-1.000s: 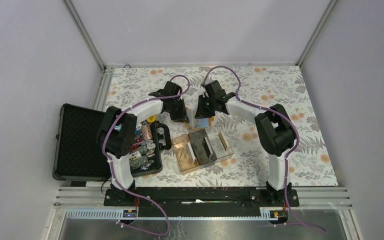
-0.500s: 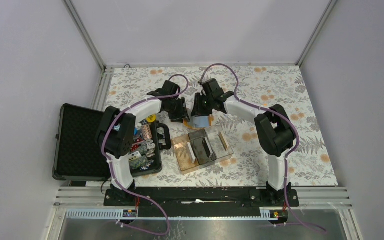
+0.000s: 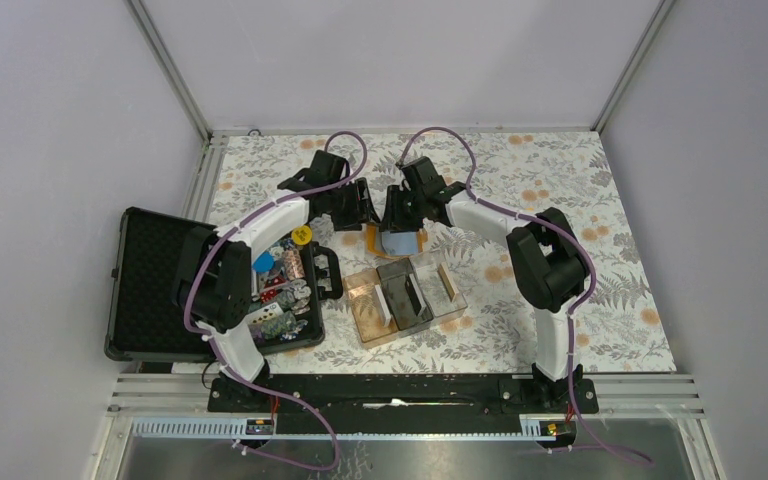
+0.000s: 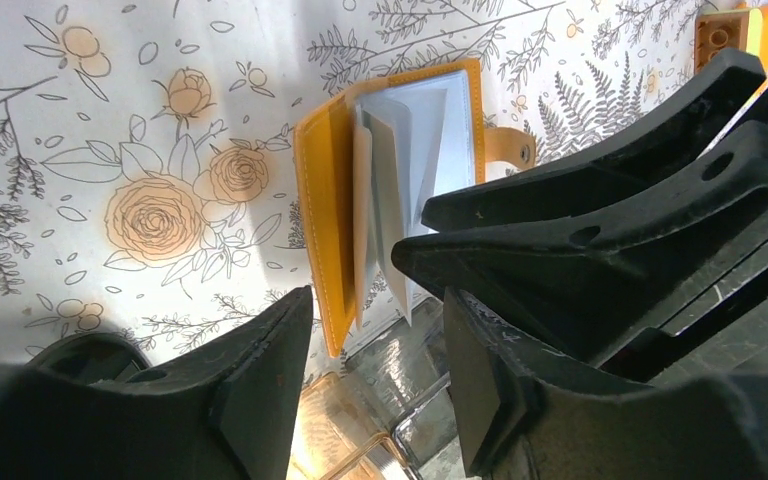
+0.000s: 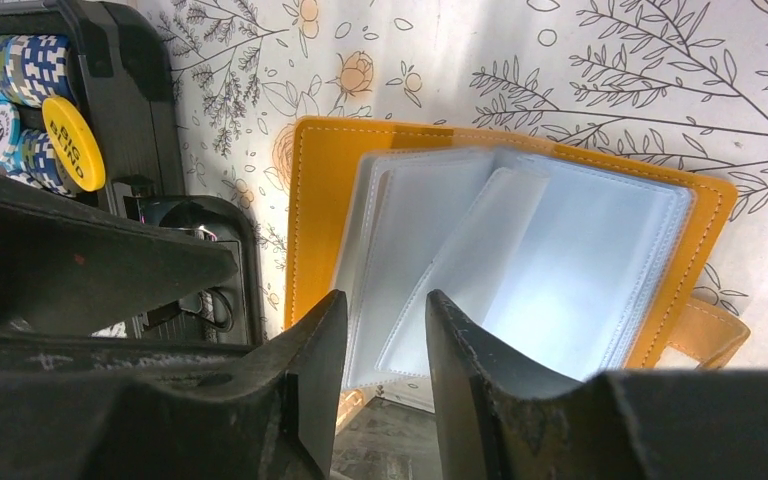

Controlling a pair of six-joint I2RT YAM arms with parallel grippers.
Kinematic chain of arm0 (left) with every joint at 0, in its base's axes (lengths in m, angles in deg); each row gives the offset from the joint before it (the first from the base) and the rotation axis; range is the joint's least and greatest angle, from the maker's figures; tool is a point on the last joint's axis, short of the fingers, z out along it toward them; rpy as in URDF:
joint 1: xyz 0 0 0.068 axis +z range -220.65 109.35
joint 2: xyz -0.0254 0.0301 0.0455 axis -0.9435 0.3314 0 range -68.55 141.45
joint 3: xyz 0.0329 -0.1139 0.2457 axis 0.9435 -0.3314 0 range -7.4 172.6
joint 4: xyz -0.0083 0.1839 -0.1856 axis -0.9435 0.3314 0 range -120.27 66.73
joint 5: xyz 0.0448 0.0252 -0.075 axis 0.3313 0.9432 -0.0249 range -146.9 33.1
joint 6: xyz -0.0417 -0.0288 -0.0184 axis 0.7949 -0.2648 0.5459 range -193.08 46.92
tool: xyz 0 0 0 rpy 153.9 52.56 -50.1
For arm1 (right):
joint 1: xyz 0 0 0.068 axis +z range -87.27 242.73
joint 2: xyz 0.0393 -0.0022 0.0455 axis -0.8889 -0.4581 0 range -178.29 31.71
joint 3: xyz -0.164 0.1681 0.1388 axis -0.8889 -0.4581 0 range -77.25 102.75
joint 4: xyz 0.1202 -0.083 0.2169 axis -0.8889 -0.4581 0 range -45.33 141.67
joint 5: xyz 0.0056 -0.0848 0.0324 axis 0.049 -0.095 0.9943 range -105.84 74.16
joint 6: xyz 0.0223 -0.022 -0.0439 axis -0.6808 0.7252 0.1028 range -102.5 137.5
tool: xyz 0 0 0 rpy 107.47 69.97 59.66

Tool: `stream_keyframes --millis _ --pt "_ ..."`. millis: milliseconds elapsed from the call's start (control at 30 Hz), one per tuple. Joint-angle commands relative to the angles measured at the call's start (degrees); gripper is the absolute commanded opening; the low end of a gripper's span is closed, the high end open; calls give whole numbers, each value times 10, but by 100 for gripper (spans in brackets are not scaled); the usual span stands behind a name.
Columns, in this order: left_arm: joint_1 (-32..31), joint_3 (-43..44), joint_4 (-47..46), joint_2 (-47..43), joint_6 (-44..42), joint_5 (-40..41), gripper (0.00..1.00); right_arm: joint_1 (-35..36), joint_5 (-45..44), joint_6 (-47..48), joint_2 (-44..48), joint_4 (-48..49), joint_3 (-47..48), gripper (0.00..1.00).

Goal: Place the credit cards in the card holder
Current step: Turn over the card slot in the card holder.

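**Card holder loading: early stage, judging by the open holder and bare sleeves**

Lying open on the desk, upper centre of the top view: card holder, orange cover down, clear sleeves fanning up, showing no credit cards plainly seated. Hanging just left of it: left end effector, fingers apart, gripping nothing. Hanging over its sleeves: right end effector, fingers partly apart, not clamping a sleeve or card. Standing in the clear tray just below: flat upright pieces, possibly awaiting transfer.
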Motion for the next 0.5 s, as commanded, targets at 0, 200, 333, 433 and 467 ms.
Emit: stream_keyframes --millis 0,200,333,433,467 --pt "0 -14 -38 -2 7 -36 54 7 -15 -7 1 6 16 42" --pt "-5 -11 -36 21 14 -46 54 7 -18 -8 1 10 12 47" --pt "-10 -8 -32 33 15 -46 49 6 -19 -11 4 15 7 51" --pt "-11 -6 -27 39 15 -39 42 7 -29 -10 6 15 4 51" --pt "-12 -6 -26 41 16 -37 40 7 -34 -11 7 15 2 51"
